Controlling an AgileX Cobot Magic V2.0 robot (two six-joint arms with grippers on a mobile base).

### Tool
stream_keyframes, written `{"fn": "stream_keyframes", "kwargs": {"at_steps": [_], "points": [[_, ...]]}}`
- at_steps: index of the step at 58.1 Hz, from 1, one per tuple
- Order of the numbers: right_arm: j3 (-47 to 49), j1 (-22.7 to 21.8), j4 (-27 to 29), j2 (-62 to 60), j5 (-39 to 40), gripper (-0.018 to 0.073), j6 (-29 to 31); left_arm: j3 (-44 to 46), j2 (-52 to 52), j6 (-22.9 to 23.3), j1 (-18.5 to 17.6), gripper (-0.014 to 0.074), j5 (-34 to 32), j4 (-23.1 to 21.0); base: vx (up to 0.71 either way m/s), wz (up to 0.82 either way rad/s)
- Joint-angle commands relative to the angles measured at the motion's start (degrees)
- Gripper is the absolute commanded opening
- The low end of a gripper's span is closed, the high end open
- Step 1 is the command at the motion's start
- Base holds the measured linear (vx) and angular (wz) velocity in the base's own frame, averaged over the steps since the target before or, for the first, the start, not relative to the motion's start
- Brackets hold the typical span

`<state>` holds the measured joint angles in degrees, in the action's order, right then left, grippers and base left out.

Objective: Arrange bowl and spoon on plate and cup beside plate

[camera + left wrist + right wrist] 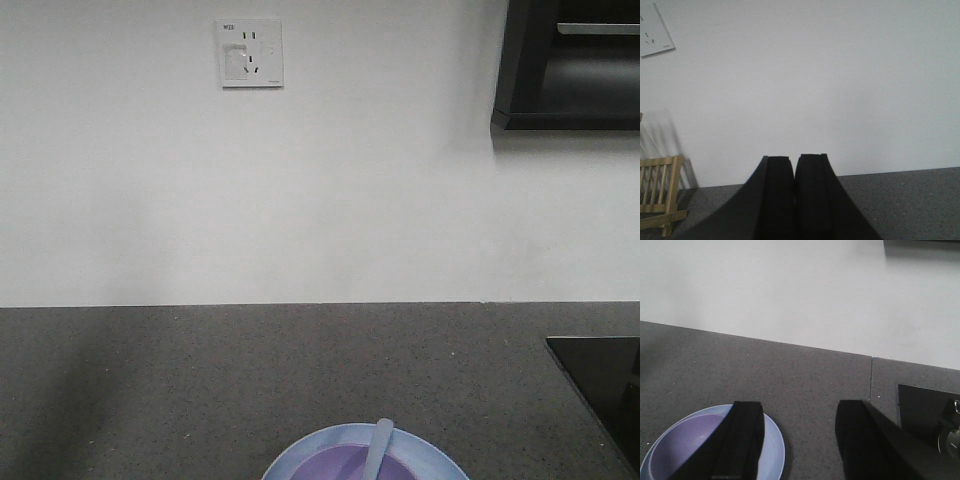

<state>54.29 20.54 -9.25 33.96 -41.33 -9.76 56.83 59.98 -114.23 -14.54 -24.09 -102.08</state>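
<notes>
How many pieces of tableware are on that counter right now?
3: a light-blue plate at the near edge of the counter, a purple bowl sitting on it, and a pale spoon leaning in the bowl. More may sit out of frame.

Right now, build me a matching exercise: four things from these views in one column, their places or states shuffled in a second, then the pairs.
1. bowl
2. spoon
3. left gripper
4. right gripper

a. fingers spread wide apart
b. sits on the light-blue plate
c. rests in the bowl
d. fingers closed together

Pairs: 1-b, 2-c, 3-d, 4-a
</notes>
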Motion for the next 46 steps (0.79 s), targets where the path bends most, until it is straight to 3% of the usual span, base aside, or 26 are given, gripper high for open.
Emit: {"fn": "stream_keyframes", "kwargs": {"at_steps": [1, 17, 23, 27, 28, 32, 35, 36, 41, 45, 46], "points": [[1.64, -0.11, -0.4, 0.36, 3.95, 0.0409, 0.08, 1.69, -0.74, 0.62, -0.41, 0.0114, 2.65, -0.8, 0.0, 0.0], [1.64, -0.11, -0.4, 0.36, 3.95, 0.0409, 0.08, 1.61, -0.74, 0.75, -0.41, 0.012, 3.66, -0.8, 0.0, 0.0], [1.64, -0.11, -0.4, 0.36, 3.95, 0.0409, 0.08, 1.24, -0.74, 4.75, -0.41, 0.0122, 4.23, 1.59, 0.0, 0.0], [1.64, -0.11, -0.4, 0.36, 3.95, 0.0409, 0.08, -0.07, -0.92, 13.27, -0.41, 0.0123, 6.15, 10.19, 0.0, 0.0], [1.64, -0.11, -0.4, 0.36, 3.95, 0.0409, 0.08, -0.22, -0.92, 17.39, -0.41, 0.0125, 6.71, 11.28, 0.0, 0.0], [1.64, -0.11, -0.4, 0.36, 3.95, 0.0409, 0.08, -2.12, -0.92, 33.74, -0.41, 0.0129, 10.5, 23.92, 0.0, 0.0], [1.64, -0.11, -0.4, 0.36, 3.95, 0.0409, 0.08, -3.12, -0.92, 43.15, -0.16, 0.013, 13.07, 32.07, 0.0, 0.0], [1.64, -0.11, -0.4, 0.36, 3.95, 0.0409, 0.08, -3.54, -0.92, 48.63, 0.05, 0.013, 14.58, 36.55, 0.0, 0.0], [1.64, -0.11, -0.4, 0.36, 3.95, 0.0409, 0.08, -3.4, -0.92, 61.37, 1.38, 0.013, 20.97, 52.89, 0.0, 0.0], [1.64, -0.11, -0.4, 0.36, 3.95, 0.0409, 0.08, -2.33, -0.92, 75.82, 2.88, 0.013, 27.07, 61.84, 0.0, 0.0], [1.64, -0.11, -0.4, 0.36, 3.95, 0.0409, 0.08, -1.54, -0.92, 78.78, 3.57, 0.013, 29.3, 66.24, 0.0, 0.0]]}}
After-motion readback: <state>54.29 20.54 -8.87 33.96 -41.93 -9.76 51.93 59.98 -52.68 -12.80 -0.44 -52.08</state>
